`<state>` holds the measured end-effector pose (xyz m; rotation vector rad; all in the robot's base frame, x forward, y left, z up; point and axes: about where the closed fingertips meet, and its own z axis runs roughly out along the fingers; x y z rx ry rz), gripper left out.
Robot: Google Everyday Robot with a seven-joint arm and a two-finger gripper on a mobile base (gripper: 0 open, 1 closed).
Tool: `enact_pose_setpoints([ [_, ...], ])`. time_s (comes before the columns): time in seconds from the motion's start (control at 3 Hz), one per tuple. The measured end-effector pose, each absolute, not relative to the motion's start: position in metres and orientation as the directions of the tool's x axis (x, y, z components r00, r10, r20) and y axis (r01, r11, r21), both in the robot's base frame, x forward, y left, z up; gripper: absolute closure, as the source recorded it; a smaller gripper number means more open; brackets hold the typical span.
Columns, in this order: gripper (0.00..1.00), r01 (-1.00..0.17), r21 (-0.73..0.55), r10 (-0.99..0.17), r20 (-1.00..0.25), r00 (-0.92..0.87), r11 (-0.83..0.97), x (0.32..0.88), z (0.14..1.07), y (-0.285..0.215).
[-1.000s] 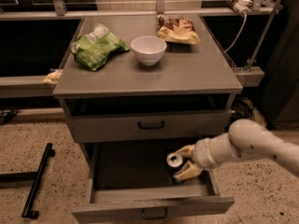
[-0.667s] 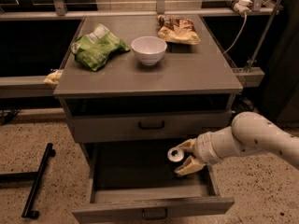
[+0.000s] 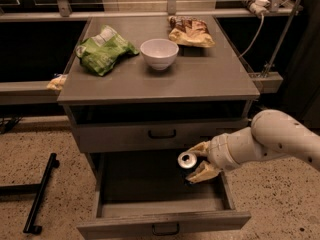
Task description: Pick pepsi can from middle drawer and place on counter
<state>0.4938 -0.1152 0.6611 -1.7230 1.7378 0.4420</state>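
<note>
The pepsi can (image 3: pixel 188 161) shows its silver top and sits between the tan fingers of my gripper (image 3: pixel 195 161), lifted above the right side of the open middle drawer (image 3: pixel 150 194). The gripper is shut on the can; the can's dark body is mostly hidden. My white arm (image 3: pixel 270 139) reaches in from the right. The grey counter (image 3: pixel 200 74) lies above, over the closed upper drawer front (image 3: pixel 160 133).
On the counter stand a white bowl (image 3: pixel 159 53), a green chip bag (image 3: pixel 102 49) at the left and a brown snack bag (image 3: pixel 190 31) at the back. Grey side shelves flank the cabinet. A black bar (image 3: pixel 40 194) lies on the floor at left.
My gripper has risen a little with the can, from low in the drawer tray toward the height of the upper drawer front.
</note>
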Motion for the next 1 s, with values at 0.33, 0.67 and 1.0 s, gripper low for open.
enact_pose_setpoints([
  [0.33, 1.00, -0.962, -0.261, -0.775, -0.623, 0.107, 0.077, 0.478, 0.760, -0.100],
  [0.67, 1.00, -0.930, -0.359, -0.806, -0.573, 0.148, 0.084, 0.469, 0.885, -0.079],
  [1.0, 1.00, -0.906, -0.415, -0.816, -0.551, 0.173, 0.089, 0.461, 0.928, -0.071],
])
